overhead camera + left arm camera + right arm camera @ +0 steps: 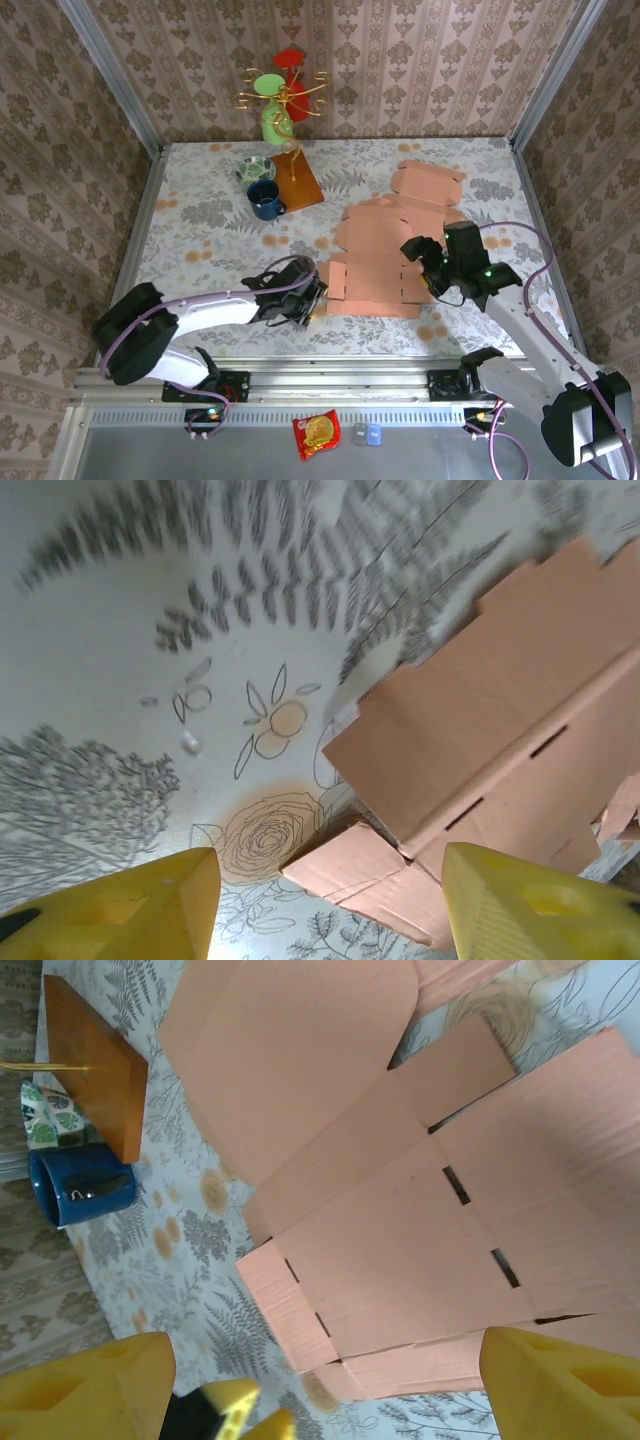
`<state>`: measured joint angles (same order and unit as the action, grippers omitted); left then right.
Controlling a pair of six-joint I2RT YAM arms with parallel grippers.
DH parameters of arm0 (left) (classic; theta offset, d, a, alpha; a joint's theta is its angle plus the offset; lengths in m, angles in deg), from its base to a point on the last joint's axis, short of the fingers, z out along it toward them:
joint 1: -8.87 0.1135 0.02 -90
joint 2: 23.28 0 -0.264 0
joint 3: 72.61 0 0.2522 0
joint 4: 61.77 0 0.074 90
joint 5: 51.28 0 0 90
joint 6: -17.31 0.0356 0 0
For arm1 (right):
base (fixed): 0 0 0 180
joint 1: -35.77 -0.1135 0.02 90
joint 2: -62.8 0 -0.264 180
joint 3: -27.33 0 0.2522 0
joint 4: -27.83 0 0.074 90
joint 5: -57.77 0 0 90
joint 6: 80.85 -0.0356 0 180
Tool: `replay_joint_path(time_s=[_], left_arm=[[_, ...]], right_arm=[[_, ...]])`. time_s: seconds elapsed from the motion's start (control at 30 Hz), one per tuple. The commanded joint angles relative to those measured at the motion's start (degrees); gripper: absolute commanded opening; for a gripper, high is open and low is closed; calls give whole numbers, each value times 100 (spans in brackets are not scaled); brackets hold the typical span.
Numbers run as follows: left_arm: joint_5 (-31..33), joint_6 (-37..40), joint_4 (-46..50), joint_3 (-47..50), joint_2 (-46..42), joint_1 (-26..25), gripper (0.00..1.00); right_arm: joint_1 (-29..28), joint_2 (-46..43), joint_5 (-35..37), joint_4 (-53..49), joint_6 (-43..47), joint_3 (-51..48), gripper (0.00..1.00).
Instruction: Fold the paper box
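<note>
Fingers [130, 910] on your left gripper [313, 296] stand parted and grasp nothing; between the two yellow tips you see only the flowered table [120, 680] and a small corner flap of the box [500, 740] lying beneath them. That gripper sits low at the near left corner of the box, just beside its side flap (whether a tip touches the card, you cannot tell).

Your right gripper [421, 262] is likewise released, its fingers [560, 1380] spread wide with nothing held. It hangs over the near right part of the box, and its wrist camera looks down on the slotted panels.

You will find the box [375, 255] unfolded and flat on the table [200, 240], right of the middle, reaching from mid-table toward the near edge, with its slots and side flaps facing up. A further piece of the same pink card [428, 184] lies just behind it toward the back wall (joined or separate, you cannot tell).

Well apart from the box, at the back left, you have a blue mug [265, 200] just beside the brown wooden base [298, 183] of a gold cup stand [283, 100], which carries a green and a red cup. A red packet [316, 434] lies on the frame below the table edge, between the two arm bases.
</note>
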<state>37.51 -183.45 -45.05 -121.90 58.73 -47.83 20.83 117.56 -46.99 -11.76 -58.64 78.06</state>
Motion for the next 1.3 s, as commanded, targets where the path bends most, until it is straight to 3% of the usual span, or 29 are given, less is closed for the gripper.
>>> replay_joint_path(time_s=[0.0,0.23,0.37,0.63,0.73,0.93,1.27], left_arm=[[390,-963,-1062,-13,224,-190,61],[800,-1063,-1232,2,373,-365,59],[899,-1088,-1618,22,605,-393,47],[1015,-1102,-1679,55,698,-429,42],[1061,-1079,-1675,77,699,-431,32],[1160,-1054,-1912,152,693,-429,0],[1237,-631,-1565,-319,311,-248,0]], right_arm=[[-82,-152,-357,465,-471,-316,80],[-89,-363,-516,536,-648,-586,79],[-93,-492,-549,536,-730,-667,78],[-88,-624,-596,671,-993,-873,78],[-93,-649,-615,715,-1110,-940,77],[-131,-825,-618,816,-1583,-1186,75],[-1084,-1447,315,1097,-2638,-1716,73]])
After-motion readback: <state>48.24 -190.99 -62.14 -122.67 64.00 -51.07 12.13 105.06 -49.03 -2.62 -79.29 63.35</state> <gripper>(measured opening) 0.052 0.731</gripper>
